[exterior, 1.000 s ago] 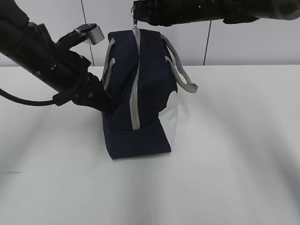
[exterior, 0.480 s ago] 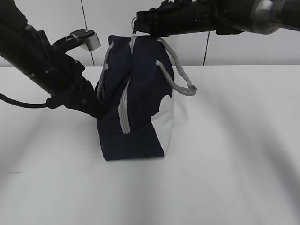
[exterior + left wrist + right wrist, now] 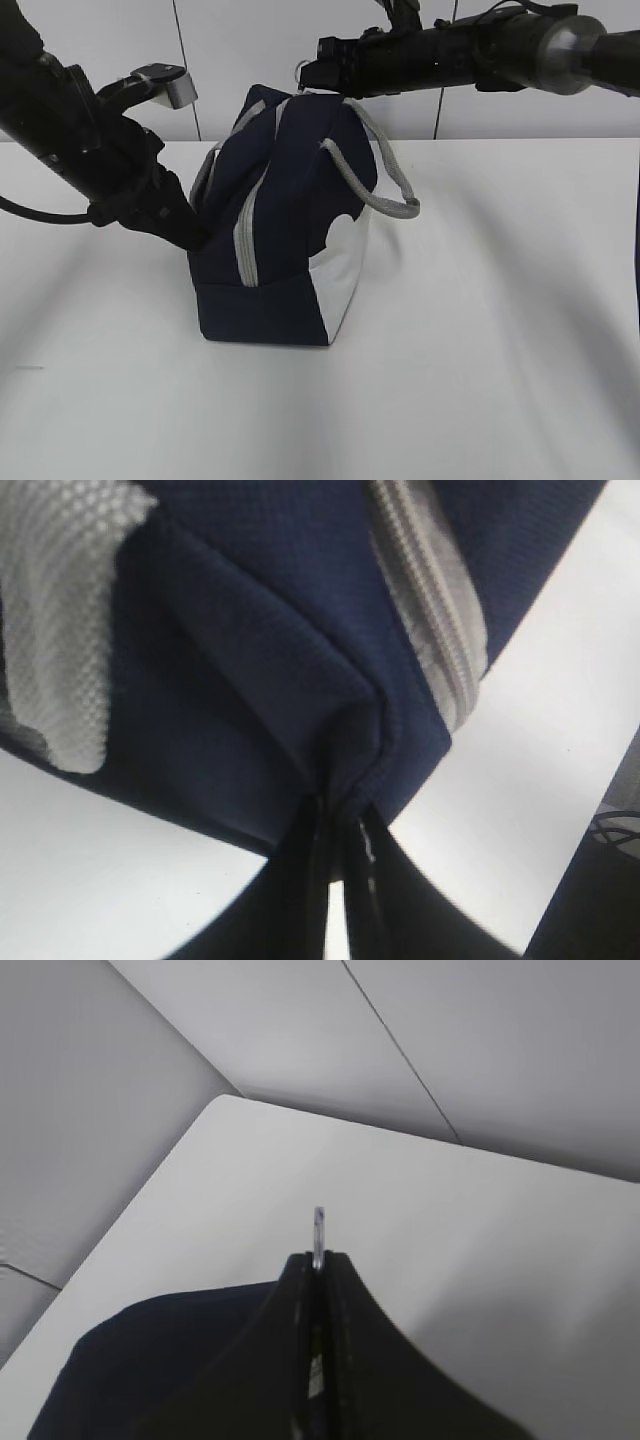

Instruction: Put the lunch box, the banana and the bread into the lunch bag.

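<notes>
The navy lunch bag [image 3: 290,210] stands on the white table, leaning, its grey zipper [image 3: 245,240] running down the near end. My left gripper [image 3: 195,235] is shut on a fold of the bag's fabric at its lower left end; in the left wrist view the fingertips [image 3: 335,815] pinch the navy seam [image 3: 370,770]. My right gripper [image 3: 308,72] is above the bag's top, shut on the zipper's ring pull [image 3: 318,1228], which pokes out beyond the fingertips [image 3: 318,1260]. The lunch box, banana and bread are out of view.
A grey handle loop [image 3: 390,195] hangs off the bag's right side. The white table [image 3: 500,330] stretches around the bag, with a panelled wall [image 3: 220,60] behind it. My left arm [image 3: 80,130] lies low over the table's left part.
The bag has slid left and now leans over. My left gripper drew its end leftward, and my right gripper moved right and a little lower with the ring pull.
</notes>
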{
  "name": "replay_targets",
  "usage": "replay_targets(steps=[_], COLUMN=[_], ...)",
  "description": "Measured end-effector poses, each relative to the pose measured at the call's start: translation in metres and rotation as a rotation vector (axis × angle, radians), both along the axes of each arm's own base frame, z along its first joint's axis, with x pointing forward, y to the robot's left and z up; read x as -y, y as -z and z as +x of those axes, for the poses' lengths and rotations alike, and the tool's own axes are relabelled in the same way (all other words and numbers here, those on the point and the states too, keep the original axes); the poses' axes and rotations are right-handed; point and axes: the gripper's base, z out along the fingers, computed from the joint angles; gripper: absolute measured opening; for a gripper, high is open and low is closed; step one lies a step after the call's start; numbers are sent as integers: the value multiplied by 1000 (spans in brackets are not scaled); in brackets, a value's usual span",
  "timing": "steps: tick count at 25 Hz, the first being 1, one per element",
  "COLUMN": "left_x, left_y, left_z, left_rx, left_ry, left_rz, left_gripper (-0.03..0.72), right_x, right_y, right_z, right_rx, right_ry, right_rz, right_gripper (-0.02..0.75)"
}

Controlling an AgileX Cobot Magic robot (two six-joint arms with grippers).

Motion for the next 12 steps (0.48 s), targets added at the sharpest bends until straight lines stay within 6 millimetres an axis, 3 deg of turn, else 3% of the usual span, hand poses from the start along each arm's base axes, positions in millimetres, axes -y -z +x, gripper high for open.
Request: replay_targets(steps=[12], left_x=[1], left_y=[-1], left_z=[1], left_rx=[-6], left_ry=[-17], left_rz=[-25], left_gripper=[-15], right_x=[5], right_y=[1], right_z=[3], right_rx=[-41], right_ry=[9], right_rz=[29], right_gripper=[6])
